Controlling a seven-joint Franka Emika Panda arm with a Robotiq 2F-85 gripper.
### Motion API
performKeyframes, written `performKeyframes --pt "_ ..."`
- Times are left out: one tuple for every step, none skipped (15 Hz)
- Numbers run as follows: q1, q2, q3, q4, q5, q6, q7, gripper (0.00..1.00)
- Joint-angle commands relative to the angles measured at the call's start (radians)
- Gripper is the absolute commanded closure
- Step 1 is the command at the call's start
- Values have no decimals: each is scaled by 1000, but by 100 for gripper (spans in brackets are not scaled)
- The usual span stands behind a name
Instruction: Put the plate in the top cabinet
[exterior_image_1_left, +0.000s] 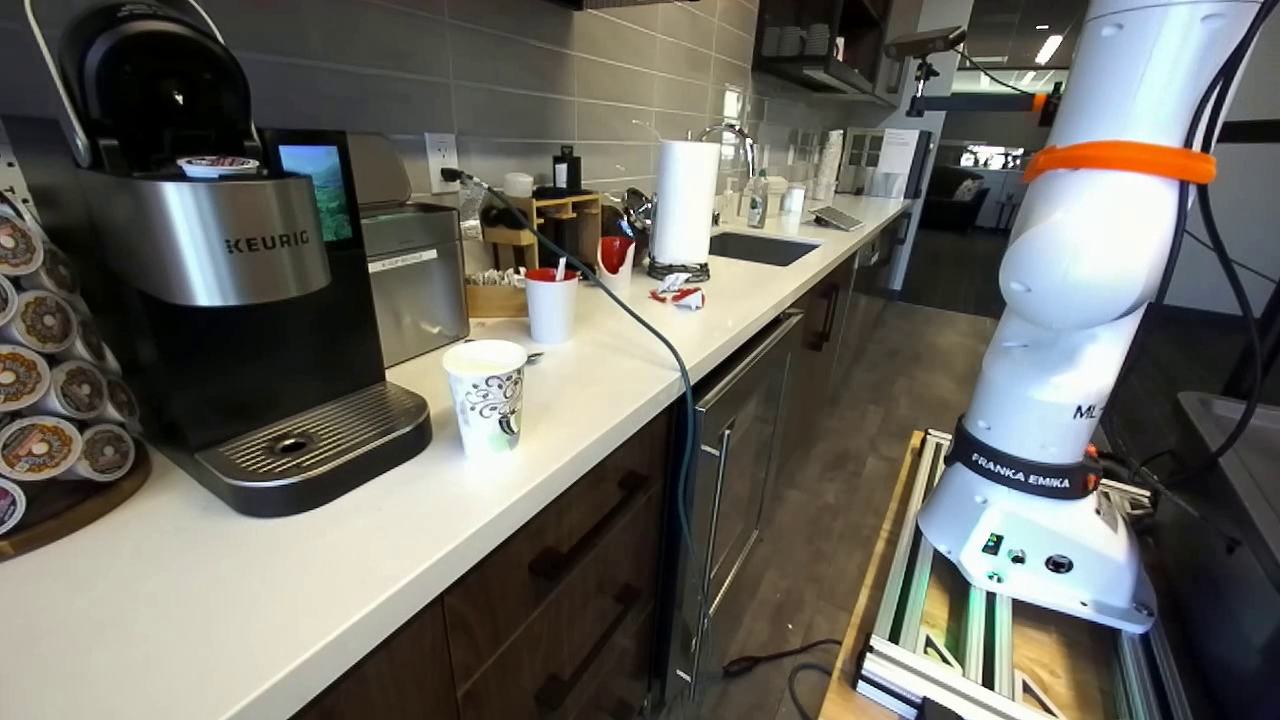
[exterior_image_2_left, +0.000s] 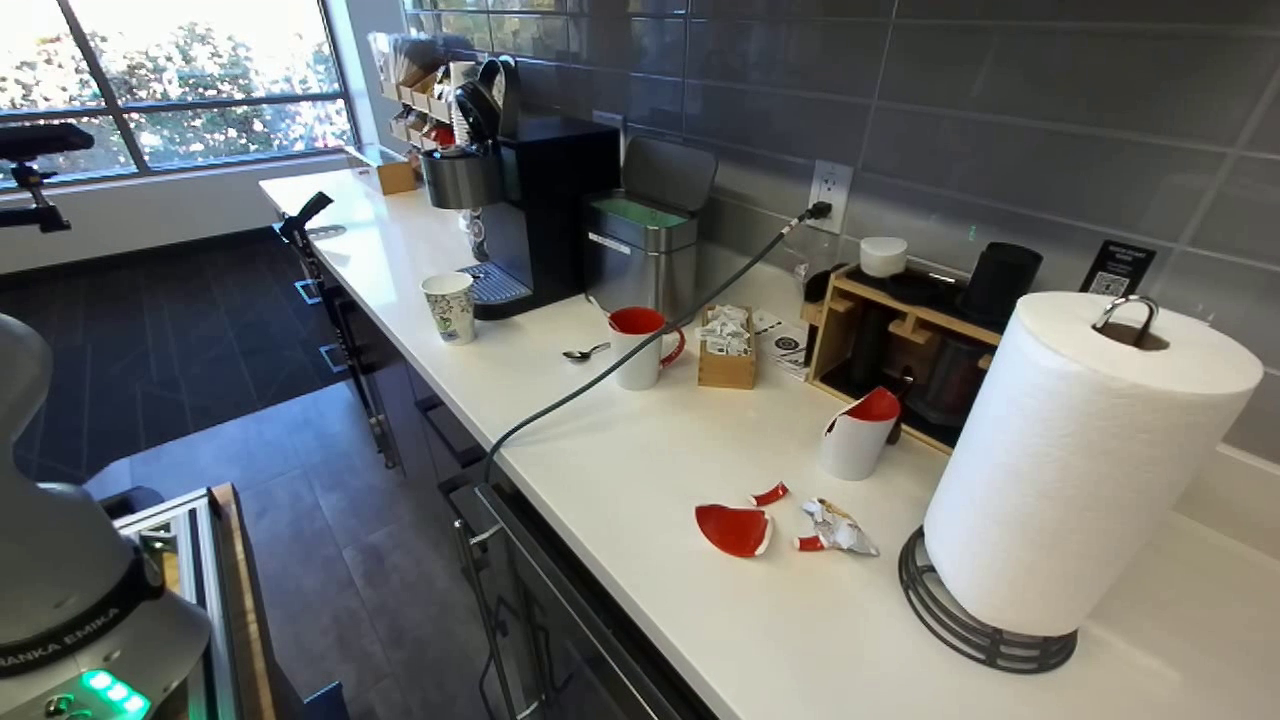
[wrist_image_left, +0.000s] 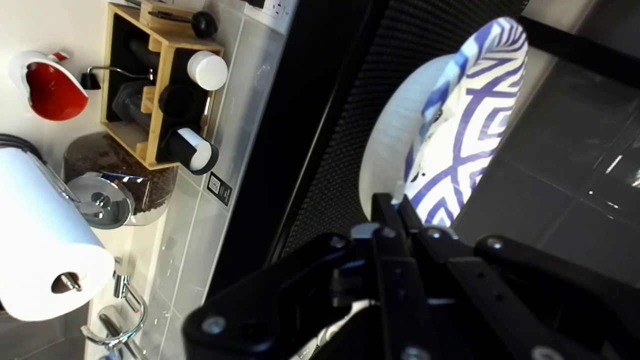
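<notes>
"What's around the hand (wrist_image_left: 397, 201)?"

"Worktop (wrist_image_left: 55, 25) well below it; just beside it, the top cabinet's ribbed shelf (wrist_image_left: 366, 105); reaching out ahead, the blue-and-white plate (wrist_image_left: 460, 145), its rim pinched in the hand."

"So, placing?"

"I'd judge so. Next it calls for a steady lowering onto the shelf, then letting go and backing straight out."

"Resting there yet?"

"Can't tell."
</notes>
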Motion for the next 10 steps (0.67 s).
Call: performKeyframes --pt "3 84 3 95 27 -23 93 99" --pt "4 97 5 103 23 -27 110 99" --pt "6 105 7 107 24 -26 125 99" --pt "7 113 9 111 25 -25 140 99" --pt "8 121 11 117 22 -29 154 99" --pt "9 127 13 120 17 -33 164 99" --pt "11 132 16 123 11 -32 178 72" --pt "11 135 17 125 9 -29 185 71" --pt "10 139 19 130 11 -30 190 66" --pt "10 140 19 134 9 -31 193 58"
